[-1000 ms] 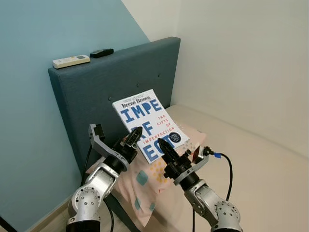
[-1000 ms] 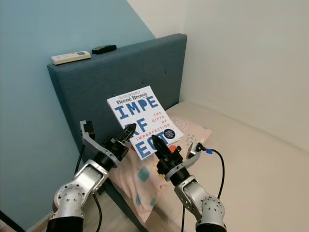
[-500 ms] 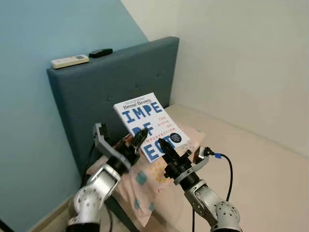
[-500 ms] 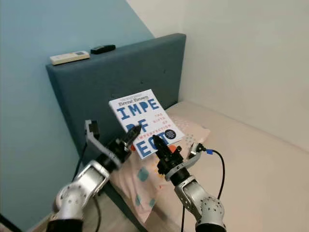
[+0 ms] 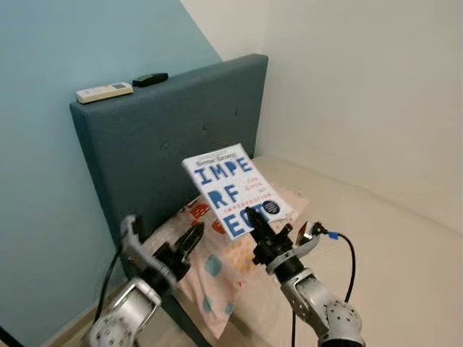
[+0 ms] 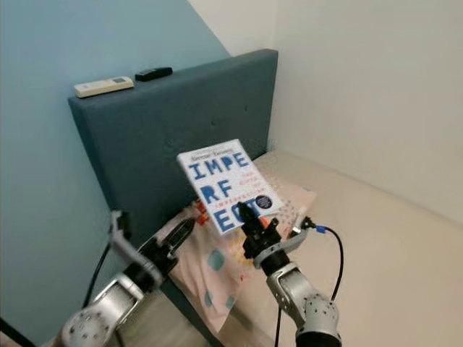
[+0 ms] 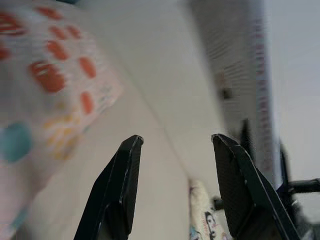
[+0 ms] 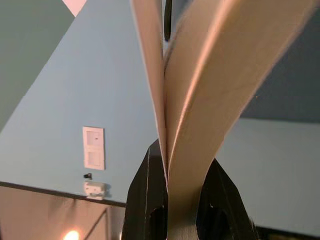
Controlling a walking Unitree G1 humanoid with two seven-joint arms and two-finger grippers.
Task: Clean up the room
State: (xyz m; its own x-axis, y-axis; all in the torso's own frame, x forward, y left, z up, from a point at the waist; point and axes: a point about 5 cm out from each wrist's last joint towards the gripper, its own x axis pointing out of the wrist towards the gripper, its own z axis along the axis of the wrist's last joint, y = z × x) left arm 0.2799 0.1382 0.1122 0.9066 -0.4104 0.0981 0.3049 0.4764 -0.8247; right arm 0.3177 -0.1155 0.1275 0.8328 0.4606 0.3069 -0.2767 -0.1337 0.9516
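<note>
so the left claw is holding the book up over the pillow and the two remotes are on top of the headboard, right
Not quite: the right claw holds the book, as the left eye view shows; the right wrist view shows its fingers clamped on the pages. The left claw hangs open, lower down beside the pillow, touching nothing. The two remotes do lie on top of the headboard.

Headboard [image 5: 166,137] walls the left; open mattress [image 5: 376,253] lies free rightward.
</note>
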